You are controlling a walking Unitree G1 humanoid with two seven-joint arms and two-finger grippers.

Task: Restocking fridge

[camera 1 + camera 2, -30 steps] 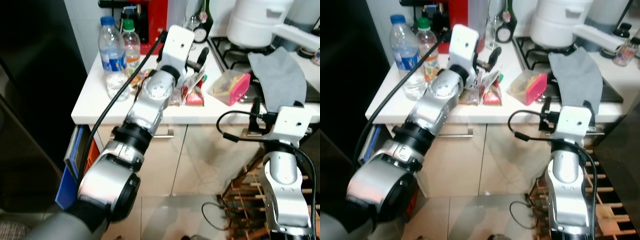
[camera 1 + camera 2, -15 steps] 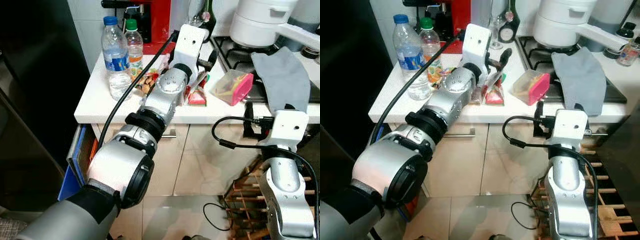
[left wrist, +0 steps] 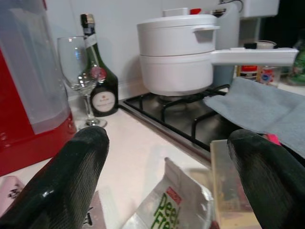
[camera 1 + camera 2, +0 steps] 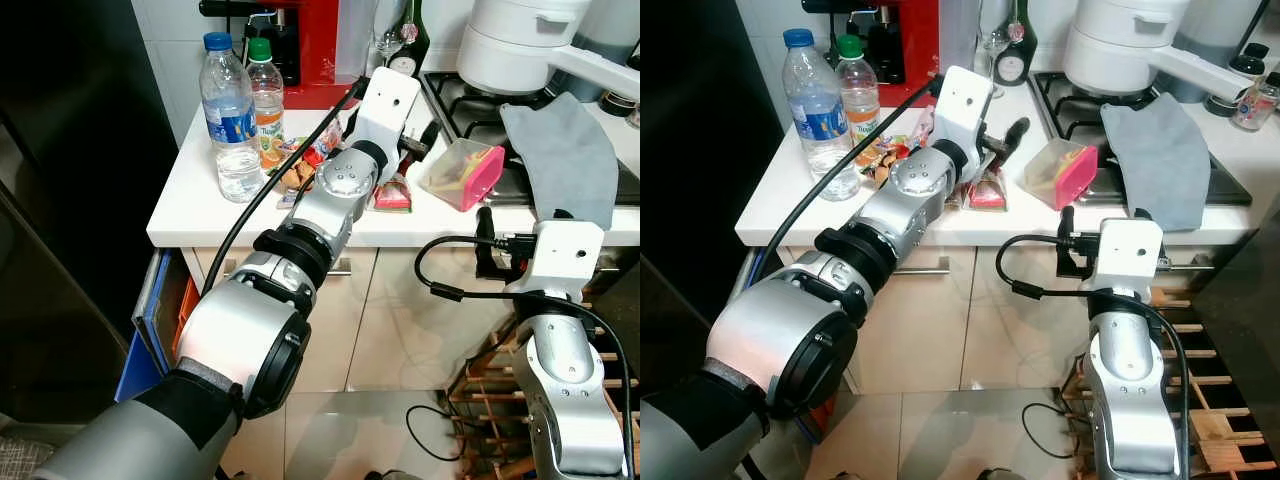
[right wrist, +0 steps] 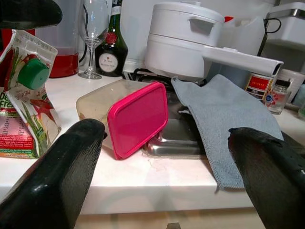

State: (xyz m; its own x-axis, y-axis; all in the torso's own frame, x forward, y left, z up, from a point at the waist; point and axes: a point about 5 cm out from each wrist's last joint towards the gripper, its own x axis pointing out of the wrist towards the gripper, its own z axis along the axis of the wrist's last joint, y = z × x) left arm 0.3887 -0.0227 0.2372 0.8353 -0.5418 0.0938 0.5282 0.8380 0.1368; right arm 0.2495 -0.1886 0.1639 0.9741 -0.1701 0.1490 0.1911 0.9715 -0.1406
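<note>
Fingers of my left gripper (image 3: 164,167) are spread wide and hold nothing; it hovers just above a juice pouch (image 3: 167,207) on the white counter (image 4: 195,190). My right gripper (image 5: 164,157) is open too, in front of the counter edge, facing a container with pink lid (image 5: 128,117). Two bottles (image 4: 240,100) stand near the counter's left end.

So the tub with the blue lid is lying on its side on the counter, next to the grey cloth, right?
Not quite: the lid is pink, not blue, as the right wrist view shows. The rest holds: the tub lies on its side on the counter, next to the grey cloth.
</note>
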